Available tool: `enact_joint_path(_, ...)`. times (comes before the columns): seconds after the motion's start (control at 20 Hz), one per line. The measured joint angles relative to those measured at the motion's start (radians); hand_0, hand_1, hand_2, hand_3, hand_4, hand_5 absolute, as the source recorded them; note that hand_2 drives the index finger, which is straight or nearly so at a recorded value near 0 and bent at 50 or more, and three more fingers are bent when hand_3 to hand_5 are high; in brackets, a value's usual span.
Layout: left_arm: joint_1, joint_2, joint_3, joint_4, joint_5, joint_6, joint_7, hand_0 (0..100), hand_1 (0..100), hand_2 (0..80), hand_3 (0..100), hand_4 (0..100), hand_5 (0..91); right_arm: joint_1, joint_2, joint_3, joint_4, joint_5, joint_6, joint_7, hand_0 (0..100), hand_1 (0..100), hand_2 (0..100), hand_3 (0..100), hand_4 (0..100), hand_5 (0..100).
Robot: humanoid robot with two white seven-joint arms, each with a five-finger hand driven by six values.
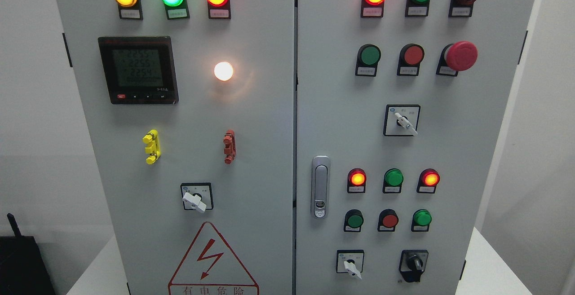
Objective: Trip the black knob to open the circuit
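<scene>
Grey cabinet [251, 106], two doors, fills the frame, seam running down the middle so each door carries its own controls; left door holds a black meter [138, 69] at upper left, placed high for reading, with a lit white lamp [223, 71] beside it; red-bordered warning triangle [212, 259] at bottom centre-left, set low as a caution; silver door latch [320, 186] just right of the seam, mid-height, for opening the right door; red mushroom stop button [459, 55] at upper right, standing proud, probably for quick striking; black knob [413, 265], the task's target, at lower right of the right door, untouched; no robot hand in view, so finger state cannot be told; the reach has not yet begun.
</scene>
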Motion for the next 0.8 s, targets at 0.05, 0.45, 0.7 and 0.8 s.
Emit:
enact_joint_path(0.05,0.0,0.0,0.0,0.0,0.0,0.0,0.0,12,39,0.0,0,0,0.0,0.0,0.0,0.0,0.0,0.0,0.0,0.0,21,39,0,0,0,0)
enact_joint_path(0.45,0.0,0.0,0.0,0.0,0.0,0.0,0.0,12,39,0.0,0,0,0.0,0.0,0.008,0.0,-0.002,-0.002,0.0,0.0,22,39,0,0,0,0)
enact_joint_path(0.7,0.0,0.0,0.0,0.0,0.0,0.0,0.0,12,39,0.0,0,0,0.0,0.001,0.009,0.0,-0.015,-0.007,-0.009,-0.001,22,38,0,0,0,0)
enact_joint_path(0.8,0.0,0.0,0.0,0.0,0.0,0.0,0.0,12,39,0.0,0,0,0.0,0.005,0.013,0.0,-0.042,-0.007,-0.017,-0.002,22,39,0,0,0,0)
